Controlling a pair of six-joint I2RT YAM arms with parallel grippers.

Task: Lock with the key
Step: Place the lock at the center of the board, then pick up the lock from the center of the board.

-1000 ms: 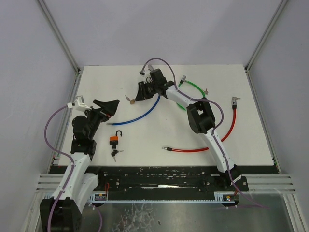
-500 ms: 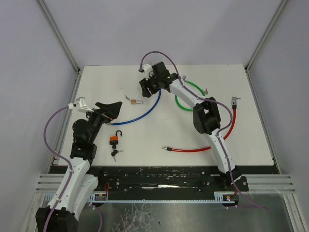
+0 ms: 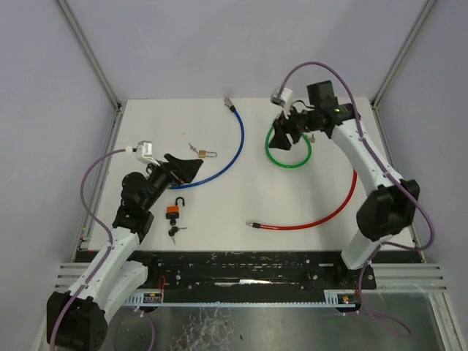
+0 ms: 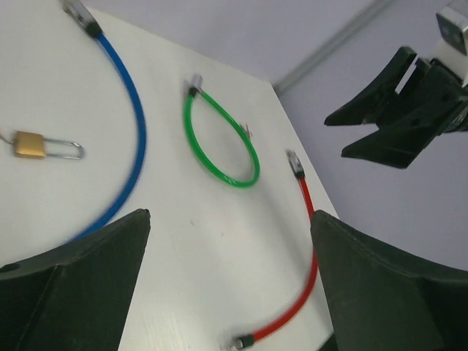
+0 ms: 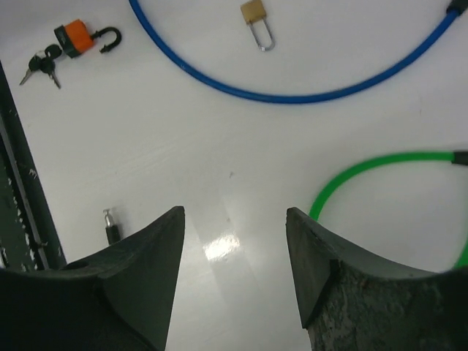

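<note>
Lying near the white desk's (image 3: 256, 191) near-left corner, the small orange padlock (image 3: 174, 210) had its shackle open, black-headed keys (image 3: 174, 232) just beside it. The left end effector (image 3: 189, 167) hung nearby, released and empty; the right end effector (image 3: 284, 131), likewise released, hung over a green cable loop (image 3: 289, 167).

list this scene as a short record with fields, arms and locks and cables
left fingers: open, empty, above the table
right fingers: open, empty, near the green cable
orange padlock: on table, shackle open
keys: on table beside orange padlock, on its near side, ungripped
brass padlock: on table, shackle shut, inside the curve of the blue cable
red cable: lying curved on the right part of the table
</note>
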